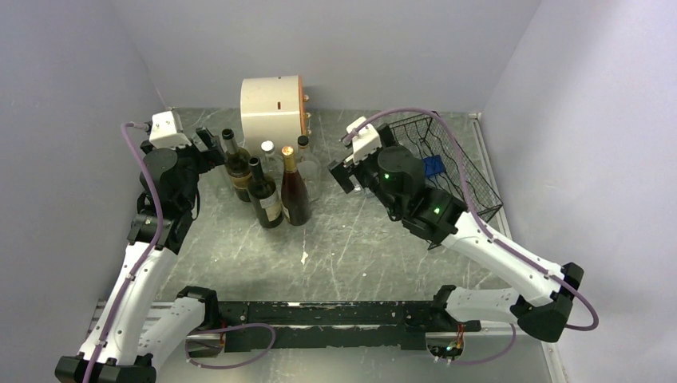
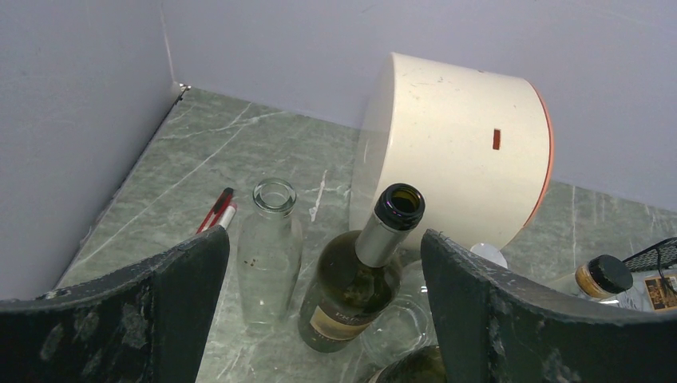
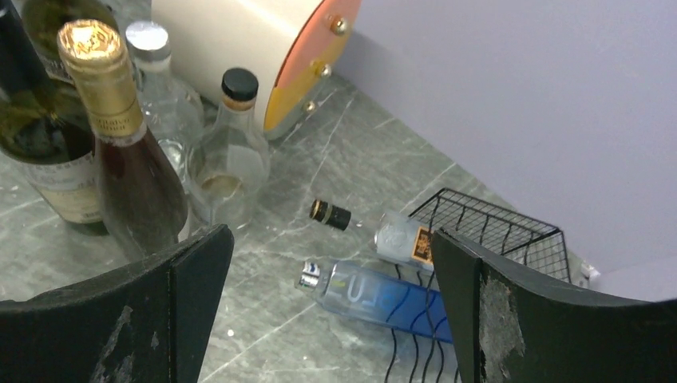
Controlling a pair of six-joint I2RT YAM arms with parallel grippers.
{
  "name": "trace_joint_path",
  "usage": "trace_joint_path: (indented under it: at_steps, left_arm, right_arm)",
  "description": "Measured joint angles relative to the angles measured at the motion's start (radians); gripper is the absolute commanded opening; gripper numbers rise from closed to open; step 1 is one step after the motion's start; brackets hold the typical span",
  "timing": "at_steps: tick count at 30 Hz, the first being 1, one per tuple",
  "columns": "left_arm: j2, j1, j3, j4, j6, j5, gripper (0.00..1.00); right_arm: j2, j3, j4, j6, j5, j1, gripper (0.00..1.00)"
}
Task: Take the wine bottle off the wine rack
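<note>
Right wrist cam: blue bottle (image 3: 375, 295) is seen in wine rack (image 3: 495, 227), 5 o'clock of right gripper (image 3: 327, 235), axis ~10-4, neck out. Jaws spread, empty; left gripper (image 2: 323, 239) farther, also spread.

Cream drum (image 1: 271, 108) lies on its side at the back of the green marble table (image 1: 359, 239). A bunch of upright bottles (image 1: 264, 195) stands right in front of it. A small red pen-like thing (image 2: 216, 210) lies beside them.

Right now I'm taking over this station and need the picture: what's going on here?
Neither arm holds anything. The right tool is open and faces the wine rack, where a blue bottle and a clear black-capped bottle lie with their necks poking out. The left tool, also open, is near the upright bottles by the cream drum. Those two lying bottles are not yet taken out.
</note>
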Motion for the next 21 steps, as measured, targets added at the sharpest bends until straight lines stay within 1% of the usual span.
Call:
trace_joint_path:
  at_steps: [3, 7, 12, 13, 15, 17, 18, 20, 21]
  left_arm:
    - [0.0, -0.001, 0.0, 0.0, -0.002, 0.003, 0.93]
    - [0.0, -0.001, 0.0, 0.0, -0.002, 0.003, 0.93]
    - [0.0, -0.007, 0.0, 0.0, -0.002, 0.003, 0.93]
    - [0.0, -0.01, 0.0, 0.0, -0.002, 0.003, 0.93]
    - [0.0, -0.014, 0.0, 0.0, -0.002, 0.003, 0.93]
    - [0.0, -0.014, 0.0, 0.0, -0.002, 0.003, 0.93]
    - [0.0, -0.014, 0.0, 0.0, -0.002, 0.002, 0.93]
    - [0.0, -0.014, 0.0, 0.0, -0.002, 0.002, 0.93]
    - [0.0, -0.014, 0.0, 0.0, -0.002, 0.002, 0.93]
  right_arm:
    - [0.011, -0.014, -0.024, 0.028, -0.002, 0.0, 1.0]
    - [0.003, -0.082, -0.032, 0.07, -0.048, -0.021, 1.0]
    - [0.047, -0.123, -0.047, 0.129, -0.136, -0.127, 1.0]
    - [0.066, -0.13, -0.048, 0.14, -0.151, -0.148, 0.98]
    - [0.101, -0.151, -0.05, 0.152, -0.179, -0.178, 0.92]
    - [0.131, -0.19, -0.056, 0.148, -0.213, -0.207, 0.9]
    - [0.14, -0.212, -0.06, 0.137, -0.228, -0.218, 0.91]
    - [0.149, -0.268, -0.073, 0.099, -0.256, -0.235, 0.96]
    - [0.149, -0.301, -0.077, 0.069, -0.273, -0.239, 0.97]
